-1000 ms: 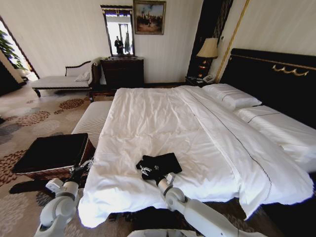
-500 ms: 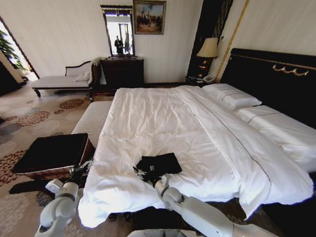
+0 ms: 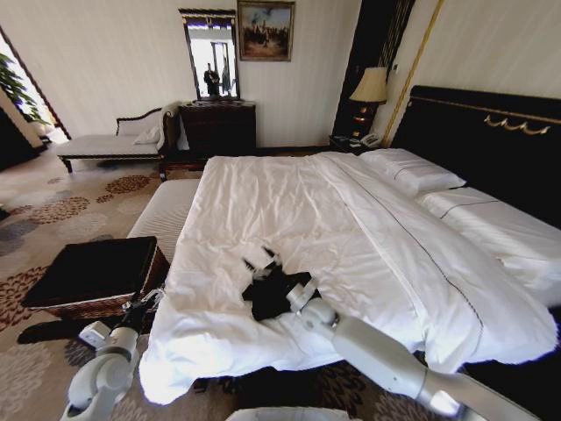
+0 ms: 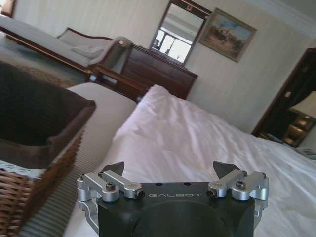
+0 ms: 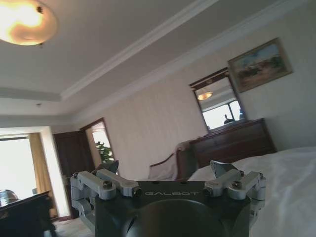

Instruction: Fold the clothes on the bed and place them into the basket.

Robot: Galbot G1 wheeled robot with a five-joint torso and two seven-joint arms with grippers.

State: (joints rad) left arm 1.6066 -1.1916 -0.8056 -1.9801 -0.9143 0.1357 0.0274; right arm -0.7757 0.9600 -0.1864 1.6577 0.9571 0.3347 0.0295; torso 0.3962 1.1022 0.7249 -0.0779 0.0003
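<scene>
The folded black T-shirt (image 3: 273,295) lies on the bed (image 3: 289,219) near its foot edge, directly beneath and just behind the right claw (image 3: 262,260), which tilts upward with its fingers spread and released, holding nothing. The basket (image 3: 92,276) stands on the bench at the bed's foot well off to that claw's left. The left claw (image 3: 140,305), also open and empty, hangs low just beside the basket, far nearer to it than the right

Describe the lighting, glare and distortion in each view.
Head view: wide-angle bending at the edges, daylight washing out the bed. Left wrist view: the duvet glows pale behind the open left hand. Right wrist view: ceiling lamp and bright window blown out.
</scene>
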